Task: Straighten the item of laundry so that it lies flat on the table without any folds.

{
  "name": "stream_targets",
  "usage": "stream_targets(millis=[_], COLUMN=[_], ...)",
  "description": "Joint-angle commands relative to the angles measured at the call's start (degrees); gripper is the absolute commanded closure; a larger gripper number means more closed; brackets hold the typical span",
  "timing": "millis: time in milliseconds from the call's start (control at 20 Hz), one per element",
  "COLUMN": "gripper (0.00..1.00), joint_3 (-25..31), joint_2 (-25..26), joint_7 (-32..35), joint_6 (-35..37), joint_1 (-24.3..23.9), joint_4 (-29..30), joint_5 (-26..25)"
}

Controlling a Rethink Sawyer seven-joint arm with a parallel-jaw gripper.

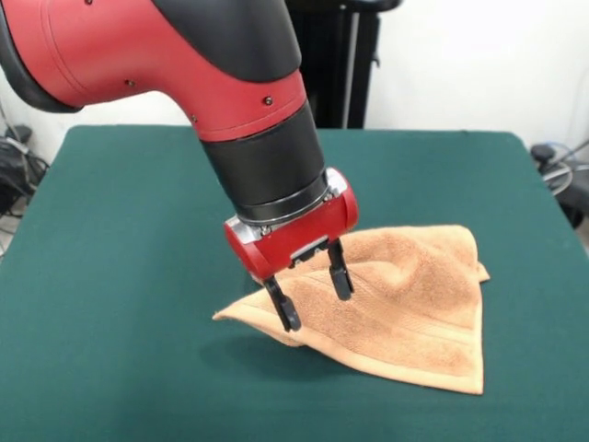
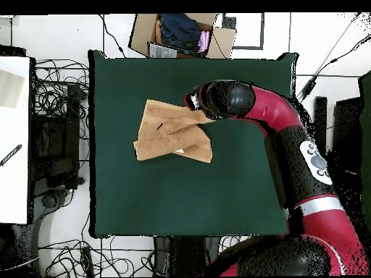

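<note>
The item of laundry (image 1: 405,304) is an orange-tan terry towel, lying crumpled on the green table (image 1: 129,239) right of centre. It has a raised ridge across its middle and a doubled-over layer along its near left edge. My gripper (image 1: 315,296) is open, tilted down over the towel's left part. One fingertip (image 1: 290,316) is at the folded left edge and the other rests above the cloth behind it. I cannot tell whether they touch the cloth. From overhead, the towel (image 2: 170,134) shows as an uneven folded shape, and the arm (image 2: 239,101) reaches over its corner on the table (image 2: 181,195).
Beyond the table's edge in the overhead view stands a cardboard box (image 2: 182,35) holding clothes. Tangled cables (image 2: 61,94) and a white surface (image 2: 14,137) lie along another side. The red arm's thick body (image 1: 166,55) hangs over the table's far left half.
</note>
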Motion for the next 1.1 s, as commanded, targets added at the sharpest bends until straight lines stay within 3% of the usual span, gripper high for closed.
stream_targets(millis=[50, 500, 1100], gripper=[0.00, 0.00, 0.00], joint_3=[-0.4, -2.5, -4.8], joint_2=[-4.7, -14.9, -17.4], joint_7=[5.5, 8.8, 11.1], joint_6=[6.2, 14.6, 15.1], joint_1=[1.6, 3.8, 6.3], joint_4=[5.6, 6.7, 5.8], joint_5=[1.8, 4.2, 4.3])
